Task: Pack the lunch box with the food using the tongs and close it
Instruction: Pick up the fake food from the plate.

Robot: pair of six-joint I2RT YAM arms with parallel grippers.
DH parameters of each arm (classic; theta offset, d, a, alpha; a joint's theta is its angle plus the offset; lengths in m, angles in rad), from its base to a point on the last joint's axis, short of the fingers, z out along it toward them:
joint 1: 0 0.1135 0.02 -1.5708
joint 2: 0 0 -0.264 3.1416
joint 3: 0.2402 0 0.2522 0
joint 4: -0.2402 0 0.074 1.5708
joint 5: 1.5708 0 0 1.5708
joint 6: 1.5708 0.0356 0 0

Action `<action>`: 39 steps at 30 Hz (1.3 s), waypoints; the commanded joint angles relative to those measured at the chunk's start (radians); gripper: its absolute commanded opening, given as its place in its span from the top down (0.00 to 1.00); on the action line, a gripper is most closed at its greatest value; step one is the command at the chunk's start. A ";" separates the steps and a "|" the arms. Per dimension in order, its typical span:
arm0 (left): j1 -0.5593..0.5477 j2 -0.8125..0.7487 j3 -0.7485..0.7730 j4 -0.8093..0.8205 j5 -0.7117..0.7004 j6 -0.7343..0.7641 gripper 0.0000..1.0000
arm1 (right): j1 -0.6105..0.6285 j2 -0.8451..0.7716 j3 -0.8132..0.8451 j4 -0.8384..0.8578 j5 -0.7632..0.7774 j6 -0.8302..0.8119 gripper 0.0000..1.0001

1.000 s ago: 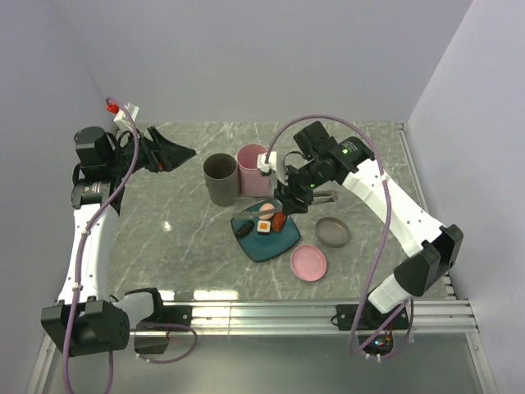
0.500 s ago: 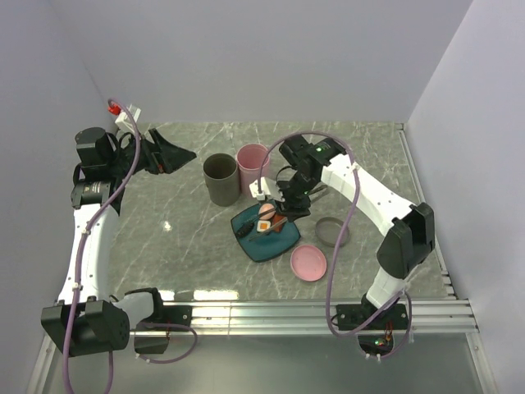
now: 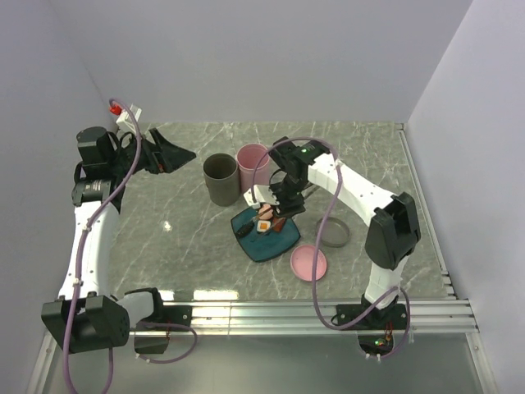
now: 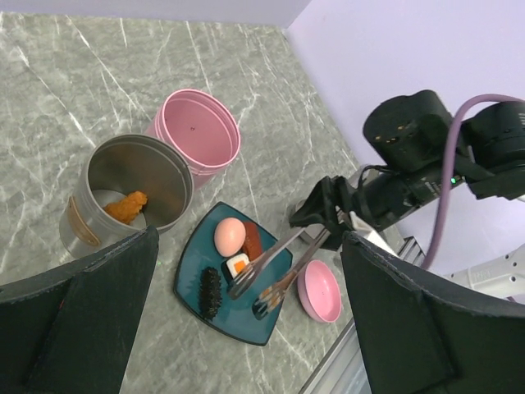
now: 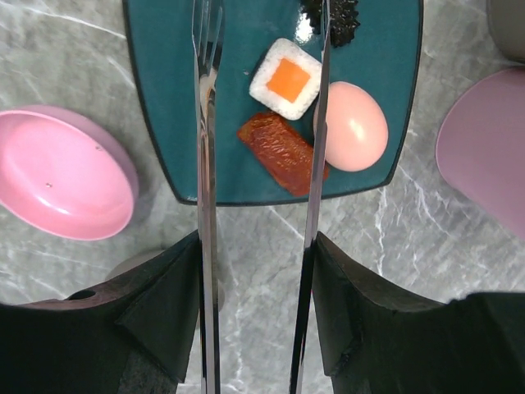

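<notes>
My right gripper (image 5: pixel 254 304) holds the silver tongs (image 5: pixel 205 164), whose two arms stand apart over the teal plate (image 5: pixel 164 98). Between the arms lie the white-and-orange block (image 5: pixel 285 78) and the red-brown sausage (image 5: pixel 283 152). The pink egg (image 5: pixel 353 127) sits just outside the right arm, and the dark piece (image 5: pixel 332 16) is at the plate's far edge. An orange nugget (image 4: pixel 125 207) lies inside the grey lunch box tin (image 4: pixel 123 193). The left gripper (image 3: pixel 172 153) hangs open and empty at the far left, high above the table.
A pink tin (image 3: pixel 253 164) stands beside the grey tin (image 3: pixel 220 176), behind the plate (image 3: pixel 267 238). A pink lid (image 3: pixel 308 263) and a grey lid (image 3: pixel 332 232) lie to the right of the plate. Walls enclose the table on three sides.
The right arm has lowered the tongs toward the plate. The left arm has not moved.
</notes>
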 commanded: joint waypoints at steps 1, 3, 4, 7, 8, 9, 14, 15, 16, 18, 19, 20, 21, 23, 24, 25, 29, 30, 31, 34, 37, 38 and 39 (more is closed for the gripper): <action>0.005 0.010 -0.001 0.025 0.008 0.011 0.01 | 0.011 0.025 0.069 0.021 0.014 -0.037 0.41; 0.005 0.010 -0.007 0.028 0.006 0.006 0.01 | 0.011 0.040 0.093 0.026 0.008 -0.038 0.41; 0.005 0.008 -0.010 0.028 0.006 0.005 0.01 | 0.011 0.054 0.101 0.024 0.006 -0.040 0.41; 0.006 0.004 -0.016 0.019 0.003 0.014 0.00 | 0.010 0.076 0.127 0.020 0.003 -0.046 0.41; 0.008 0.004 -0.019 0.019 0.002 0.020 0.01 | 0.011 0.080 0.130 0.021 0.005 -0.047 0.41; 0.008 0.004 -0.022 0.019 0.003 0.019 0.01 | 0.011 0.085 0.136 0.018 0.005 -0.050 0.41; 0.009 0.010 -0.028 0.029 0.000 0.012 0.01 | 0.011 0.097 0.122 0.047 0.005 -0.060 0.41; 0.009 0.010 -0.030 0.029 -0.001 0.012 0.01 | 0.013 0.096 0.113 0.049 0.005 -0.063 0.41; 0.011 0.015 -0.028 0.029 -0.003 0.012 0.01 | 0.013 0.099 0.112 0.049 0.005 -0.069 0.41; 0.011 0.019 -0.027 0.028 -0.004 0.014 0.01 | 0.011 0.108 0.119 0.046 0.005 -0.072 0.41; 0.012 0.021 -0.027 0.029 -0.004 0.012 0.01 | 0.013 0.114 0.122 0.046 0.005 -0.073 0.41; 0.012 0.022 -0.030 0.035 -0.001 0.005 0.01 | 0.013 0.119 0.127 0.043 0.005 -0.073 0.41; 0.012 0.022 -0.031 0.037 0.000 0.005 0.01 | 0.013 0.125 0.135 0.040 0.005 -0.073 0.41; 0.014 0.022 -0.031 0.034 0.000 0.006 0.01 | 0.013 0.146 0.144 0.032 0.005 -0.075 0.41; 0.015 0.022 -0.031 0.028 0.000 0.008 0.01 | 0.013 0.158 0.150 0.029 0.005 -0.076 0.42; 0.019 0.022 -0.030 0.023 -0.001 0.011 0.01 | 0.013 0.163 0.152 0.029 0.005 -0.080 0.42; 0.022 0.025 -0.028 0.026 -0.005 0.008 0.01 | 0.011 0.178 0.150 0.005 0.000 -0.089 0.43; 0.023 0.027 -0.028 0.028 -0.003 0.006 0.01 | 0.013 0.188 0.153 -0.003 0.000 -0.090 0.43; 0.025 0.028 -0.028 0.031 -0.001 0.005 0.01 | 0.013 0.197 0.161 -0.014 -0.001 -0.093 0.43; 0.026 0.031 -0.031 0.040 0.011 -0.003 0.01 | 0.011 0.243 0.210 -0.081 -0.014 -0.096 0.45; 0.029 0.025 -0.037 0.045 0.011 -0.009 0.01 | 0.008 0.278 0.250 -0.124 -0.017 -0.089 0.50; 0.031 0.027 -0.039 0.045 0.011 -0.008 0.01 | 0.010 0.281 0.254 -0.129 -0.017 -0.087 0.52; 0.031 0.025 -0.041 0.043 0.012 -0.009 0.01 | 0.007 0.283 0.260 -0.130 -0.017 -0.081 0.58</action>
